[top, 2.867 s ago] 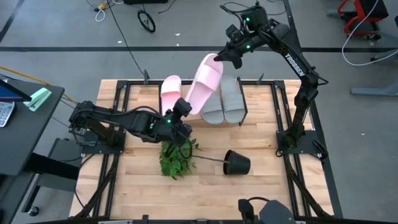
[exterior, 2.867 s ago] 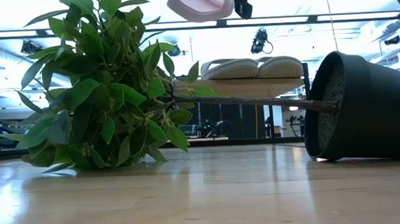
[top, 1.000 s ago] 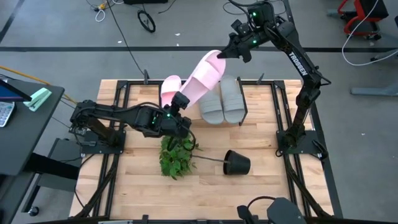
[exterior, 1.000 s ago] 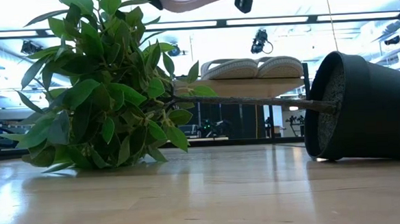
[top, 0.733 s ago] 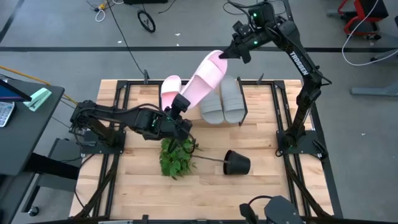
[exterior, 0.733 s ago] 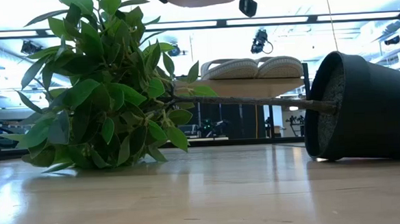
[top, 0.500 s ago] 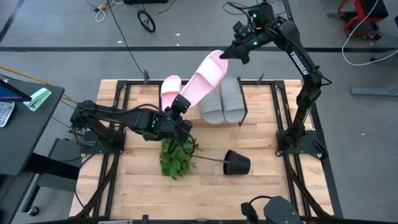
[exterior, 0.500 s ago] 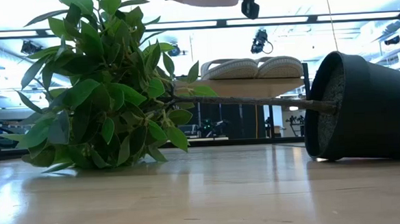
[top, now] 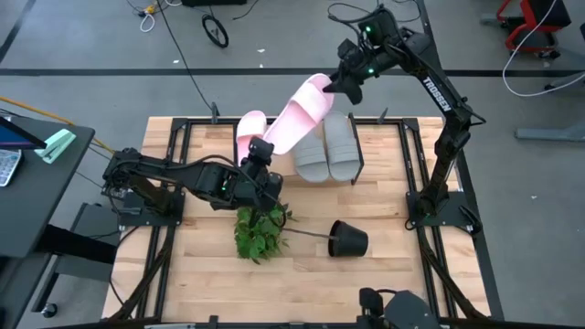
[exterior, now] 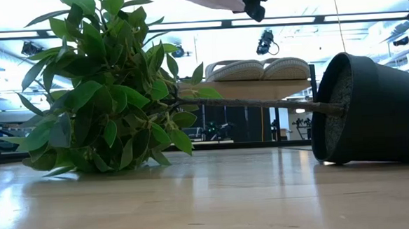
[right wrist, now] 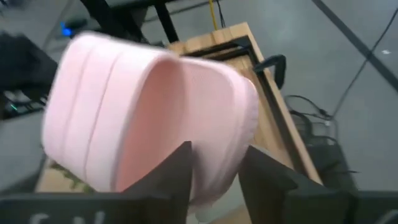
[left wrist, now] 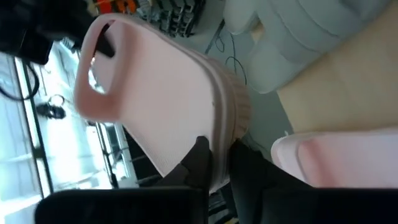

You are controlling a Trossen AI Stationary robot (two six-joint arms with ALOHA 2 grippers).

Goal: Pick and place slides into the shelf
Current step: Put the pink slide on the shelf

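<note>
Left claw (top: 259, 152) pinches one end of the pink slide (top: 294, 116), w/ the right claw (top: 343, 80) opening to let go of the other, so it hangs tilted above the shelf (top: 358, 157) at the worktop's far edge. Best bet imo: level it, lower into the gap btwn the other pink slide (top: 249, 133) and two ribbed grey slides (top: 327, 146). Foam is soft, rounded, so grip gently.

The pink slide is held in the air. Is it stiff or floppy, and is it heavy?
Probably fairly stiff: the pink slide spans straight between the left claw and right claw without sagging. Likely light, since a thin fingertip pinch carries it. Its rim looks thick and foamy, so it may squash slightly.
</note>
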